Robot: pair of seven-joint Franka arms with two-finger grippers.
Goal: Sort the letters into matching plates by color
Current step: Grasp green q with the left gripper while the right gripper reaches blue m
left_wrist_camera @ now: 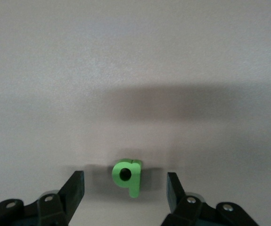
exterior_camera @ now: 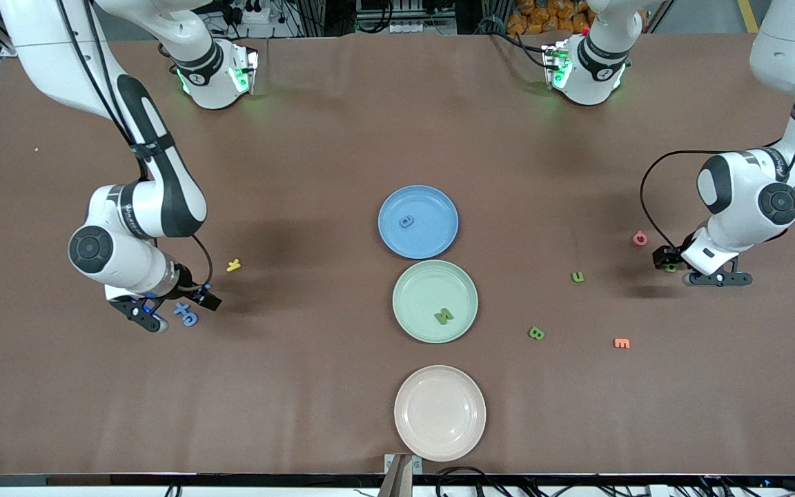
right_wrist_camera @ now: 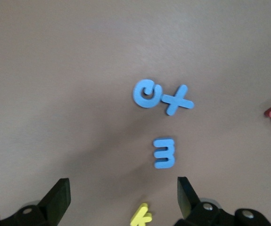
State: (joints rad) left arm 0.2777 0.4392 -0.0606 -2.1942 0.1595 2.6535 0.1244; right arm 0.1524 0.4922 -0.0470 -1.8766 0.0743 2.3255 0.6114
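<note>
Left gripper, fingers spread wide, straddles a chunky green letter q; right gripper, also wide, hovers over three blue letters. One blue letter lies in the round blue plate, one green letter in the mint green plate; probably ten remain

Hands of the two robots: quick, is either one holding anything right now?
Left hand: open, empty, low over a green letter.
Right hand: open, empty, over the blue letters.

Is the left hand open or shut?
Open. The left hand shows its fingers spread either side of a green letter lying untouched on the table.
</note>
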